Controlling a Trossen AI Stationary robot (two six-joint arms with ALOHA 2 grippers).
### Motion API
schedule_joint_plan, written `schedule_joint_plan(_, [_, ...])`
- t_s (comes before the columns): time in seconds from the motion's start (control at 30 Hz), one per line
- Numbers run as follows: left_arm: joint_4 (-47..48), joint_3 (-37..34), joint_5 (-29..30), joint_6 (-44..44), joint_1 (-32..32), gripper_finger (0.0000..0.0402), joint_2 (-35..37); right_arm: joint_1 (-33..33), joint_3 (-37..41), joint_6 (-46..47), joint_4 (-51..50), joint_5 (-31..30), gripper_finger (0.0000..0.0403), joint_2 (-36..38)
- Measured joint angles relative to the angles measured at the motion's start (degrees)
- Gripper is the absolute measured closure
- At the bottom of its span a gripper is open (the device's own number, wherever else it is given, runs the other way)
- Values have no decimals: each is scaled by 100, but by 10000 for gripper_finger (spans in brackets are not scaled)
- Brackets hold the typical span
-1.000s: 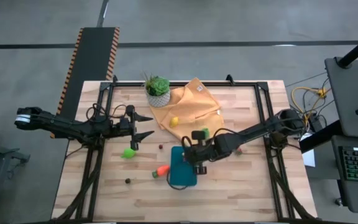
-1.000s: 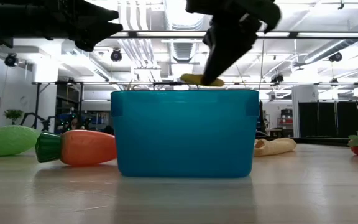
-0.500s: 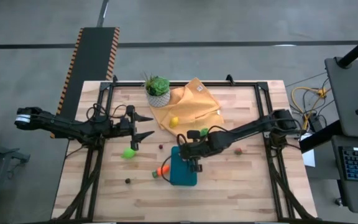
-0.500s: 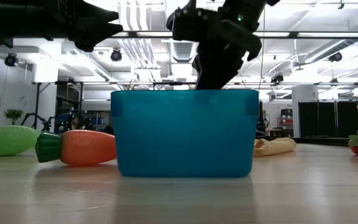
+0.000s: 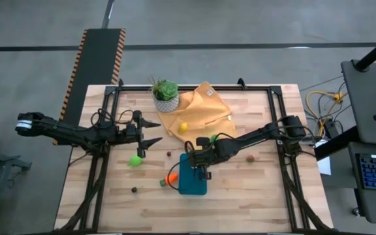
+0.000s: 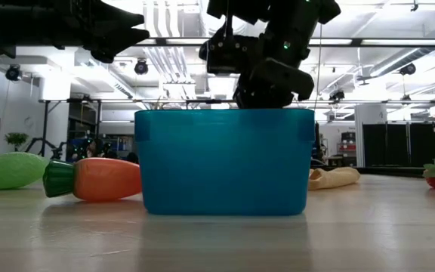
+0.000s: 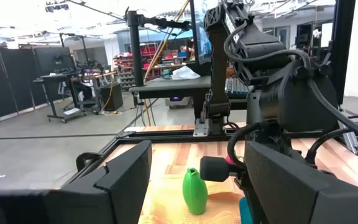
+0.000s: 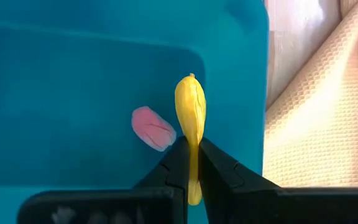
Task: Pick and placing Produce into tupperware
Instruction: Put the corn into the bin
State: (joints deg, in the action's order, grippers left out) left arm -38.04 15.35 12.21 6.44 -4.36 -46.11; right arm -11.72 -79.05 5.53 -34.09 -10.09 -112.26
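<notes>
The teal tupperware (image 5: 192,183) stands near the table's middle, and in the low view the tupperware (image 6: 223,161) fills the centre. My right gripper (image 5: 196,166) reaches down into it, shut on a long yellow produce piece (image 8: 190,102). A pink piece (image 8: 153,127) lies on the tupperware's floor (image 8: 73,93). An orange carrot (image 5: 170,177) lies against its left side, and a lime green piece (image 5: 135,160) lies farther left. My left gripper (image 5: 153,132) hangs open above the table, left of the cloth. My right gripper pinches the yellow piece between its two fingers (image 8: 178,158), by the piece's near end (image 8: 192,148). The fingers come from above, pointing down into the tupperware. The piece's far end sticks out past the fingertips, over the tupperware's floor.
A mustard-yellow cloth (image 5: 201,108) lies at the far middle with a small yellow fruit (image 5: 183,127) on it, and a potted plant (image 5: 166,93) stands beside it. A green piece (image 5: 213,139), a red piece (image 5: 250,158) and small dark pieces (image 5: 134,190) lie around the tupperware.
My right gripper has moved toward the table's left edge and down, carrying the yellow piece from above the tupperware's rim to inside its walls. In the low view the piece has dropped out of sight behind the rim.
</notes>
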Motion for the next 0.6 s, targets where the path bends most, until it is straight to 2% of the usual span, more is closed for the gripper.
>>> schedule_joint_plan(0.43, [0, -2, 0, 0, 0, 157, 0, 28, 0, 25, -2, -42, 385, 1])
schedule_joint_plan(0.6, [-2, -4, 1, 0, 0, 157, 0, 28, 0, 45, -2, -42, 364, 2])
